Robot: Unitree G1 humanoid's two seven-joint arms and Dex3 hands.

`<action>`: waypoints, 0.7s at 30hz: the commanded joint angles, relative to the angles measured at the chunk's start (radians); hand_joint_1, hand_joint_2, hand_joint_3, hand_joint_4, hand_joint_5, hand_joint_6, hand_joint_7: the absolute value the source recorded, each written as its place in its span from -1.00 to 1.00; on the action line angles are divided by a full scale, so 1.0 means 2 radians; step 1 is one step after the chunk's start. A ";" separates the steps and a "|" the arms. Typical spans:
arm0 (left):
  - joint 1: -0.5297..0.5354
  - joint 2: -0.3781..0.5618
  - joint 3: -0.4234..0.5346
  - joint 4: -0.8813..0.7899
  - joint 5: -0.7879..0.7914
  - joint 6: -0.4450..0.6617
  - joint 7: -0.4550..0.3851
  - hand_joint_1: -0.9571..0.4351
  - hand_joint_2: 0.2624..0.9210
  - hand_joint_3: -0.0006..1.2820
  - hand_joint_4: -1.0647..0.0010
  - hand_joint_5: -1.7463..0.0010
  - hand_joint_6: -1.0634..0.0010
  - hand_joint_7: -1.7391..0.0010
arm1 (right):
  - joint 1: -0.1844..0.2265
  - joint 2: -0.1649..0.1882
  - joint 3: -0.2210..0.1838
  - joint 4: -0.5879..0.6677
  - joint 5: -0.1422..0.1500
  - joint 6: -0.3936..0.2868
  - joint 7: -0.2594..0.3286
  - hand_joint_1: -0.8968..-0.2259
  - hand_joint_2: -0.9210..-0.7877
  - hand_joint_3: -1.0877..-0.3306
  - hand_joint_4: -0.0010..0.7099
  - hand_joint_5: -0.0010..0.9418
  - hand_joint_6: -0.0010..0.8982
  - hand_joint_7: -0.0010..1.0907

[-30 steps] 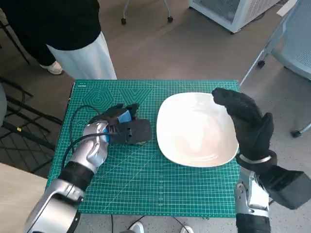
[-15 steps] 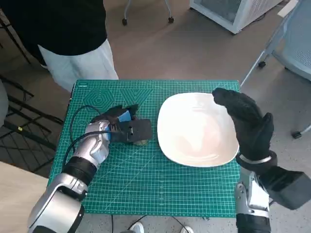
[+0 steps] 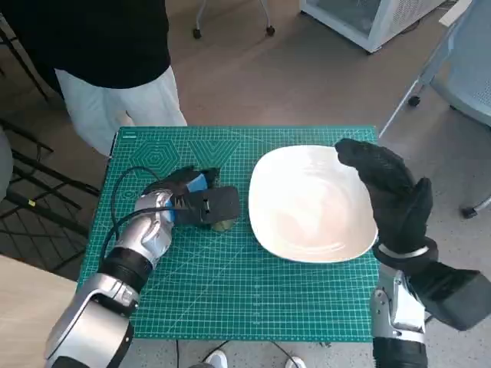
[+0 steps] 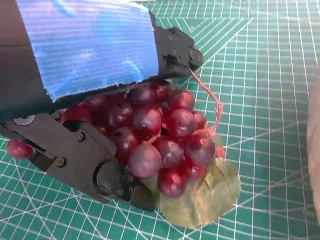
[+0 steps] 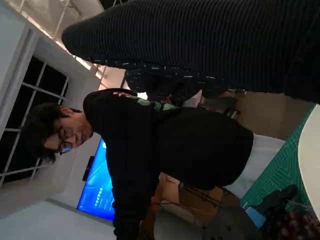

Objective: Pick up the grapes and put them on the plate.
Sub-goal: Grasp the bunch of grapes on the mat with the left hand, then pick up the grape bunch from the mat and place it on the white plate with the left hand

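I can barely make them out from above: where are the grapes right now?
The grapes sit on the green mat, under the left hand, left of the plate.

A bunch of dark red grapes (image 4: pixel 165 140) with a yellow-green leaf lies on the green mat, apparently still resting there, just left of the empty white plate (image 3: pixel 311 203).

No words, brands or numbers can be read in any view. The green cutting mat (image 3: pixel 230 291) under both hands carries only a printed white grid, angled guide lines and hexagon and triangle patterns, and a small pale marking at its far corner beyond the left hand (image 3: pixel 196 201) is too small to make out.
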 commanded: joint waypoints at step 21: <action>0.016 0.010 -0.039 0.005 0.037 -0.023 0.048 0.38 1.00 -0.73 0.02 -0.72 -0.12 -0.18 | 0.003 -0.002 -0.002 0.008 0.007 0.008 0.004 0.17 -1.00 0.20 -0.29 -1.00 -1.00 -0.06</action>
